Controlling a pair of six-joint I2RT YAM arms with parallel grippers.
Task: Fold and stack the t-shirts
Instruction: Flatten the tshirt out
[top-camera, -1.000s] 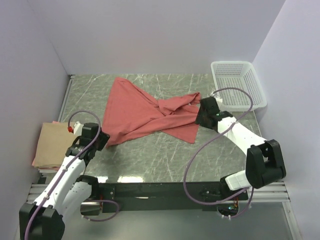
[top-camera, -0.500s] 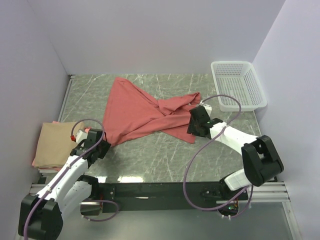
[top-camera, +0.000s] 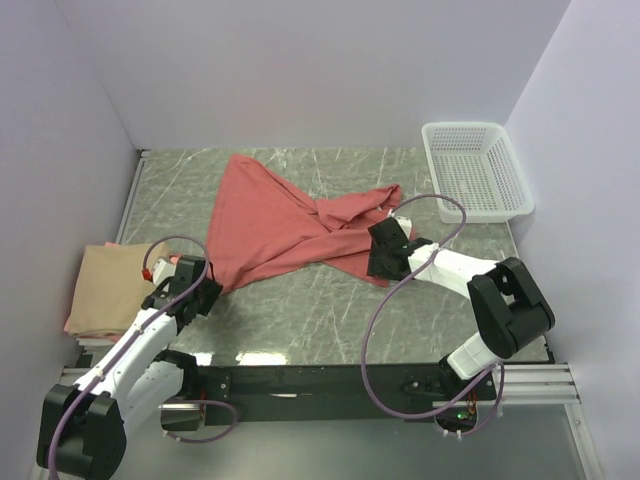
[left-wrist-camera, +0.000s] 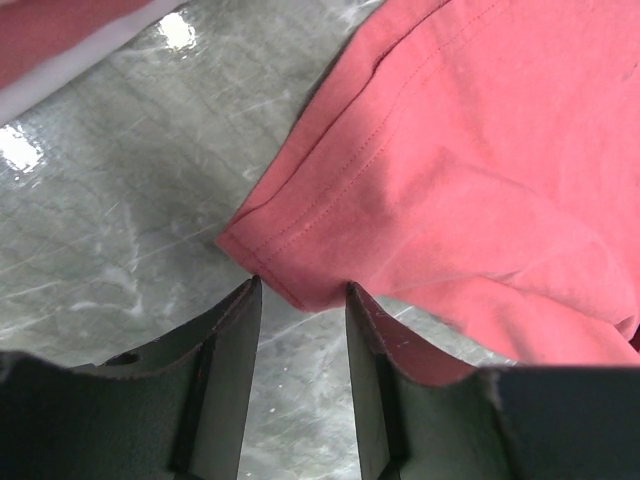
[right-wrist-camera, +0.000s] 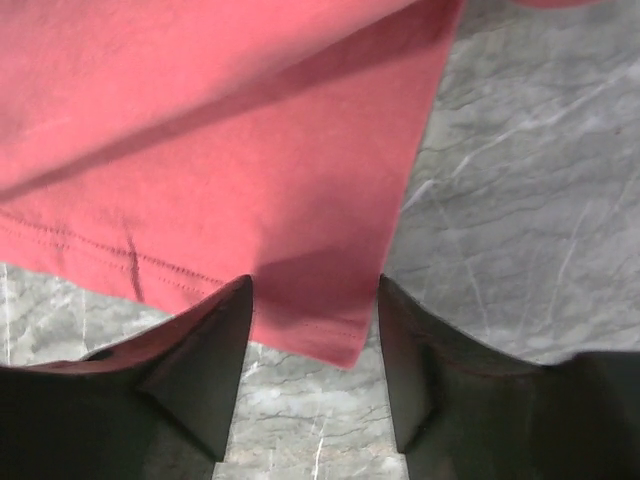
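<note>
The salmon-red t-shirt (top-camera: 275, 225) is left plain, stitched in matching thread. The tan-beige t-shirt (top-camera: 105, 285) is also unpatterned. The surface (top-camera: 320, 310) is marbled dark grey-green, veined in white. The basket (top-camera: 478, 170) is moulded in white mesh.

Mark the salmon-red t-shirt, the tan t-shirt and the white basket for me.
salmon-red t-shirt (top-camera: 265, 215): top view, middle of its spread body.
tan t-shirt (top-camera: 105, 285): top view, centre of the cloth.
white basket (top-camera: 480, 212): top view, near wall.
</note>
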